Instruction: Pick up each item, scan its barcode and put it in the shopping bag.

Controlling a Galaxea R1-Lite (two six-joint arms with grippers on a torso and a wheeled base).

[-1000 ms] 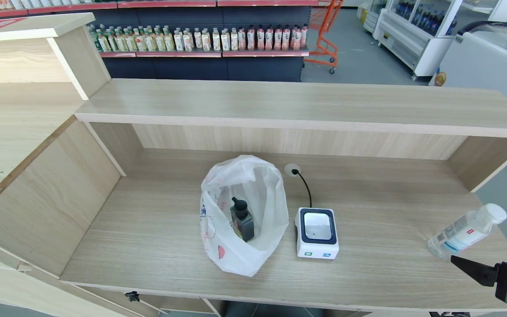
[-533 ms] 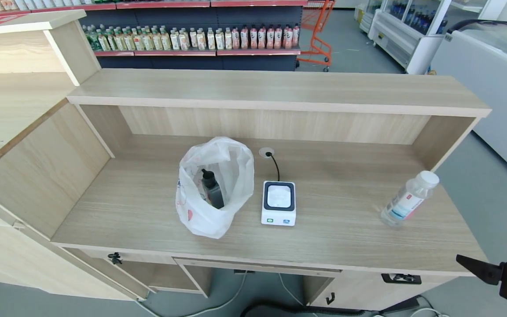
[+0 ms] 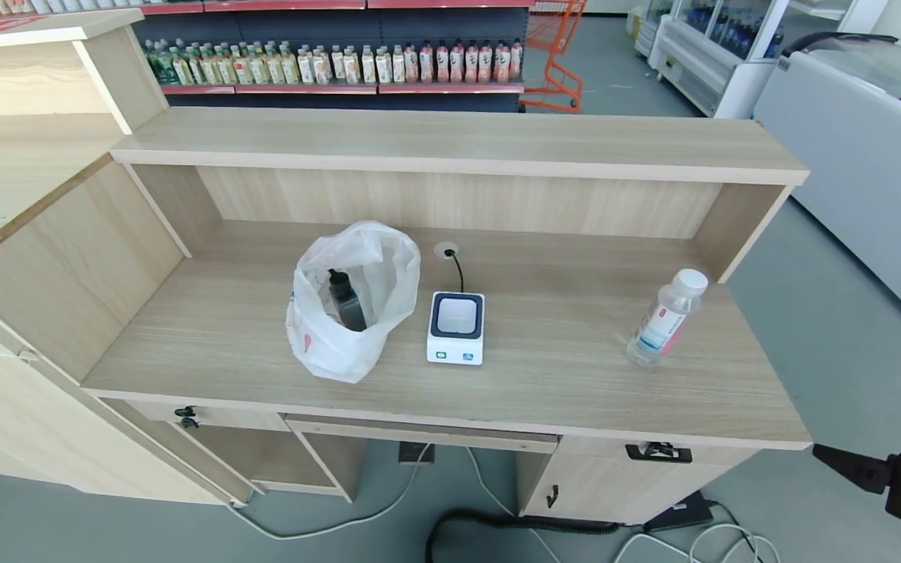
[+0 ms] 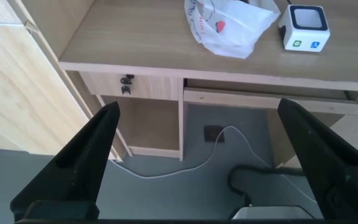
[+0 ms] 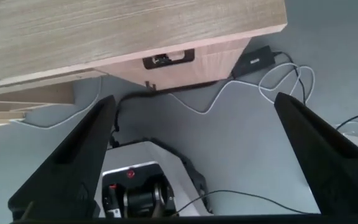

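Seen on the counter (image 3: 560, 375), by size: bag (image 3: 333, 344) left of centre, mouth open; scanner (image 3: 457, 338) just beside it, window up; clear bottle (image 3: 663, 324) upright, well apart toward the right end; dark bottle (image 3: 347, 305) upright inside the bag. Held higher than the counter top and out in front of it: left gripper (image 4: 199, 107) spread wide, empty; right gripper (image 5: 194, 101) likewise spread, empty.

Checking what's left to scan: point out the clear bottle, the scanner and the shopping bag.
clear bottle (image 3: 661, 325), head view, on its label.
scanner (image 3: 456, 317), head view, on its window.
shopping bag (image 3: 333, 356), head view, on its front wall.
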